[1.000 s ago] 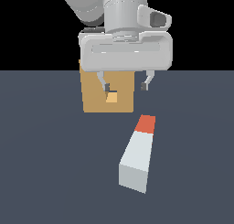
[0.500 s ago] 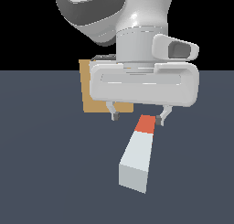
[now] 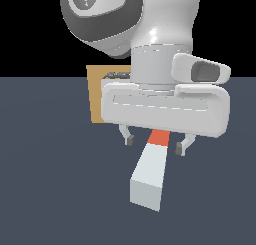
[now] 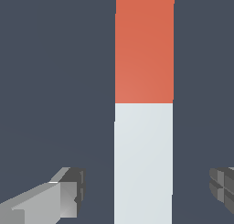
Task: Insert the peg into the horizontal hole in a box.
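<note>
The gripper (image 3: 155,143) hangs low over the peg (image 3: 151,174), jaws spread wide, one finger on each side of the bar and neither touching it. Nothing is held. The peg lies flat on the dark worktop (image 3: 50,189), pale grey along most of its length, its orange-red end pointing away toward the box (image 3: 95,96).

The exterior view shows what the wrist camera misses: the tan box stands beyond the peg, mostly hidden behind the arm's white hand, so only one edge strip shows at the exterior view's left. The hole cannot be seen from here.

The wrist view gives the close detail instead. The peg (image 4: 143,127) runs straight between the two fingertips (image 4: 68,191), with clear worktop (image 4: 55,81) on both sides of the bar, and the colour change from orange-red to grey is sharp. No box appears in it.
</note>
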Robot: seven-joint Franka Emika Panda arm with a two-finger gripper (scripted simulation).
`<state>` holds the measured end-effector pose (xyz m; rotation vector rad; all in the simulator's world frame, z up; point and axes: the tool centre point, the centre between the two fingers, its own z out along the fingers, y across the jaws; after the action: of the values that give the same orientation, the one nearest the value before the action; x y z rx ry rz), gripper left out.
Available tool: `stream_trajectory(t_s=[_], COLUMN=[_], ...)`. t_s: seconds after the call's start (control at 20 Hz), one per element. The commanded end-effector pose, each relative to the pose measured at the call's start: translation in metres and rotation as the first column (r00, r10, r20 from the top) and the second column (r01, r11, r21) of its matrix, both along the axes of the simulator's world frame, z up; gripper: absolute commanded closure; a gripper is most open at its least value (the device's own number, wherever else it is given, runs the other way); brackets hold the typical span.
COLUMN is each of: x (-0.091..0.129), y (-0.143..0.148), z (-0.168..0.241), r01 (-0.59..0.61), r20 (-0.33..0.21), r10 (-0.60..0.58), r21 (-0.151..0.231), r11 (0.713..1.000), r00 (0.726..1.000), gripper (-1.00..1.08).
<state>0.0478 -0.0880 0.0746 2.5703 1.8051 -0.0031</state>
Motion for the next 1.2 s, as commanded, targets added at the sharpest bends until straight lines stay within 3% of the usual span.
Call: stream_trajectory(t_s=[0.0,0.8,0.85,1.15], x=[0.000,0.001,0.001,0.001], y=[0.001,-0.001,-0.001,-0.001], z=[-0.001,-0.051,-0.051,-0.051], r01=[-0.001,0.008,0.008,0.008], r20=[0.001,0.001,0.001,0.001], r10=[0.001,-0.008,-0.008,-0.008], r21=[0.000,0.002,0.002,0.002], r11=[1.000,1.000,1.000,1.000], r00=[1.000,1.000,1.000,1.000], gripper=[-0.92,-0.92,1.08,1.08])
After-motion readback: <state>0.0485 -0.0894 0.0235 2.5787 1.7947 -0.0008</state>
